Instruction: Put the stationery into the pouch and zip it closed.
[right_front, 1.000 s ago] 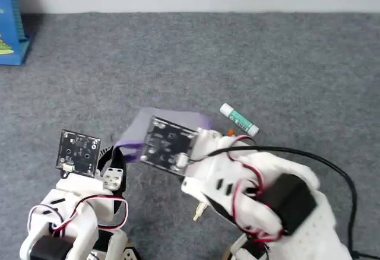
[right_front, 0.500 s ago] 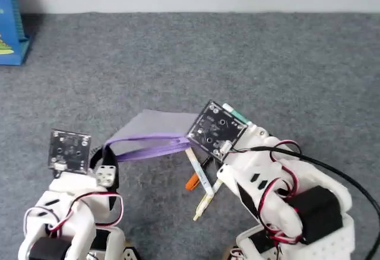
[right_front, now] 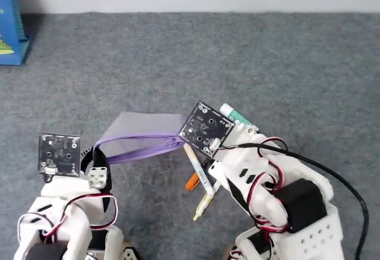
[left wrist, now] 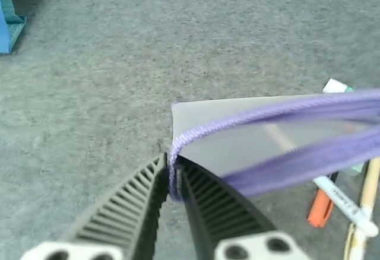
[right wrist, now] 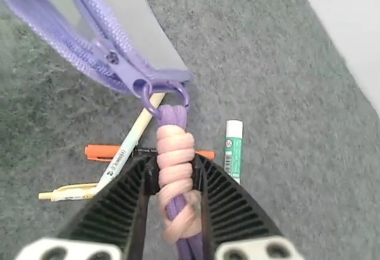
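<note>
The limp, light purple fabric zip pouch (right_front: 139,138) hangs stretched over the grey carpet (right_front: 267,58) between the left gripper (left wrist: 172,180), clamped on its end seam, and the right gripper (right wrist: 173,168), clamped on its knotted pink pull cord (right wrist: 175,144), probably the surest holds.

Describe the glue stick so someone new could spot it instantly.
Start at the purple pouch held up over the grey table. Beyond its zip-pull end lies the glue stick: a short white-and-green tube, stubbier than the thin pens beside it.

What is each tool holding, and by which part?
The left tool pinches the pouch by its zipper end; the right tool holds its pull cord.
</note>
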`<state>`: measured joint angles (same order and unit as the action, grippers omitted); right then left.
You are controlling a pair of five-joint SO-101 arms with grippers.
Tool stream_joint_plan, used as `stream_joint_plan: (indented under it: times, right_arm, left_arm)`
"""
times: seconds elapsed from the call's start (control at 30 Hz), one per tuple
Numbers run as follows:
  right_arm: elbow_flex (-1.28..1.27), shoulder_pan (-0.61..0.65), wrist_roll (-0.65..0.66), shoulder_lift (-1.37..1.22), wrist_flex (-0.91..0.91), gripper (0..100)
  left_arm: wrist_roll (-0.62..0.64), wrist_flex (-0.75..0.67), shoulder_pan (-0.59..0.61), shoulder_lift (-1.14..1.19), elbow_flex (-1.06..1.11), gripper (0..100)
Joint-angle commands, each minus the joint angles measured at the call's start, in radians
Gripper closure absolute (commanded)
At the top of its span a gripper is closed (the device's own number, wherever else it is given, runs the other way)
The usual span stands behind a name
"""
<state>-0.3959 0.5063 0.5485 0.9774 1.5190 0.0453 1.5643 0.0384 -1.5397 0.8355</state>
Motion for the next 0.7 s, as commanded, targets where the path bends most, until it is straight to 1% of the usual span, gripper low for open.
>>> stream_joint_plan:
  times: [0.0,0.13,0.2,0.3,0.43,0.57,0.67]
  right_arm:
    - [0.008,0.008,-0.017,0.021,-0.024,98.9]
    - [0.008,0.008,-0.017,0.025,-0.024,98.9]
    - [0.008,0.005,-0.017,0.025,-0.024,98.9]
    - [0.009,0.002,-0.017,0.027,-0.022,98.9]
    - [0.012,0.002,-0.020,0.027,-0.019,98.9]
    - [0.014,0.001,-0.023,0.028,-0.001,97.4]
    - [0.038,-0.001,-0.025,0.028,0.062,90.2]
  left_arm:
    - [-0.055,-0.020,0.011,0.025,-0.013,94]
    - [-0.011,-0.060,0.011,0.026,0.076,81]
    - [0.011,-0.055,0.011,0.026,0.081,79]
    - [-0.011,-0.052,0.008,0.026,0.081,84]
    - [-0.054,-0.054,0.008,0.026,0.082,98]
    - [-0.068,-0.049,0.011,0.028,0.082,99]
    - [-0.068,-0.037,0.011,0.028,0.064,99]
